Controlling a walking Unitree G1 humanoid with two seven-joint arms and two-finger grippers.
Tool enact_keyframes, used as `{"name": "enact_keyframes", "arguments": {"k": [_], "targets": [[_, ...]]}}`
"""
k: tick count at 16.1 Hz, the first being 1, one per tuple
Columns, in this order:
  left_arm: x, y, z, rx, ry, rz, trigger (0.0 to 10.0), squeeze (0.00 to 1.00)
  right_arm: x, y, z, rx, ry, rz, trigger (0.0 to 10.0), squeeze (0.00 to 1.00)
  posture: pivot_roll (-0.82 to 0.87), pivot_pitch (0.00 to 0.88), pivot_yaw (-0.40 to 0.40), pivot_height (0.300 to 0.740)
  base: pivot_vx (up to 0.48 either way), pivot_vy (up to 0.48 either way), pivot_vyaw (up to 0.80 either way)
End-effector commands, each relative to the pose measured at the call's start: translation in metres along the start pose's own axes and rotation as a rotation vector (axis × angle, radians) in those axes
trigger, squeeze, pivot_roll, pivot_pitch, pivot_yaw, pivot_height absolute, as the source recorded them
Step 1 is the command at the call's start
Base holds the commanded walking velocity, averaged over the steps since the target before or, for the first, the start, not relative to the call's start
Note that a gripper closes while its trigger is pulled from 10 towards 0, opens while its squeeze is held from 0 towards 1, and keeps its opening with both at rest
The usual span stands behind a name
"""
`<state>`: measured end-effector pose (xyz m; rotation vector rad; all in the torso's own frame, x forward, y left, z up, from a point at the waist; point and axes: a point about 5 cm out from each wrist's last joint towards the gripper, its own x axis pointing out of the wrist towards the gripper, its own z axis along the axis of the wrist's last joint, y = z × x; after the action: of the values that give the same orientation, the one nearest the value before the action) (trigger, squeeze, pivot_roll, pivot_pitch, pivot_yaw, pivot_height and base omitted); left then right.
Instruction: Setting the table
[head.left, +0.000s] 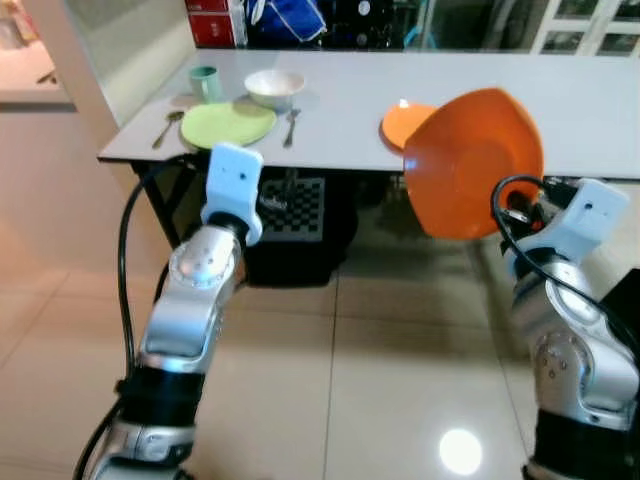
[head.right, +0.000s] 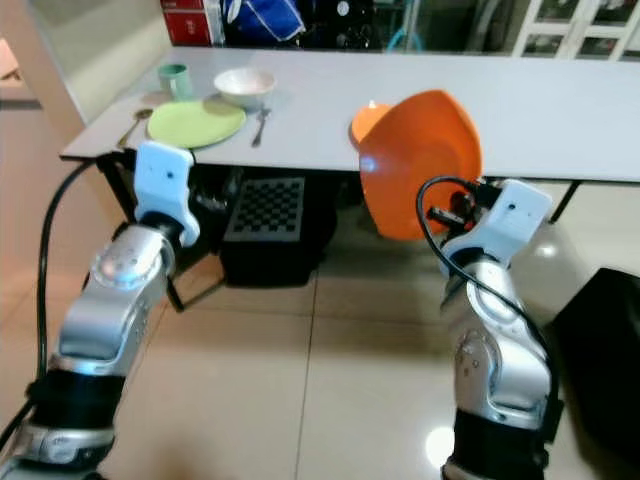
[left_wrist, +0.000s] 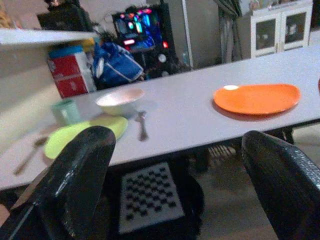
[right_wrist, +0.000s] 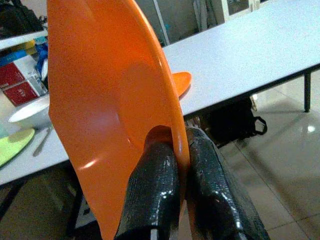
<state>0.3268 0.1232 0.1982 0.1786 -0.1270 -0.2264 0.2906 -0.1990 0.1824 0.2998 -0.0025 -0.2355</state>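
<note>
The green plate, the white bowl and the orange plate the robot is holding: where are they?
green plate (head.left: 227, 124), left eye view, middle of its face
white bowl (head.left: 273, 86), left eye view, its rim
held orange plate (head.left: 470, 165), left eye view, middle of its tilted face

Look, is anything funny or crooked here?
Yes. The right tool pinches an orange plate by its rim, so it stands on edge in front of the table, not yet set down. The green plate, white bowl and other orange plate lie flat.
</note>
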Motion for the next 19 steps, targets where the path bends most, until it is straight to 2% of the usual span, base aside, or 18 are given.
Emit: {"name": "enact_keyframes", "arguments": {"k": [1, 8, 19], "targets": [[0.0012, 0.0025, 0.0043, 0.004, -0.012, 0.009, 10.0, 0.00, -0.0003, 0.0022, 0.0051, 0.001, -0.013, 0.006, 10.0, 0.00, -0.05, 0.000, 0.045, 0.740, 0.000, 0.000, 0.00], [0.0005, 0.0043, 0.0095, -0.015, -0.048, -0.013, 10.0, 0.00, -0.0006, 0.0068, -0.0018, 0.021, 0.033, 0.019, 10.0, 0.00, -0.05, 0.000, 0.042, 0.740, 0.305, 0.000, 0.00], [0.0001, 0.0034, 0.0094, -0.014, -0.056, -0.031, 10.0, 0.00, -0.0015, 0.0065, -0.0040, 0.032, 0.042, 0.010, 10.0, 0.00, -0.04, 0.000, 0.043, 0.740, 0.417, 0.000, -0.46]]}}
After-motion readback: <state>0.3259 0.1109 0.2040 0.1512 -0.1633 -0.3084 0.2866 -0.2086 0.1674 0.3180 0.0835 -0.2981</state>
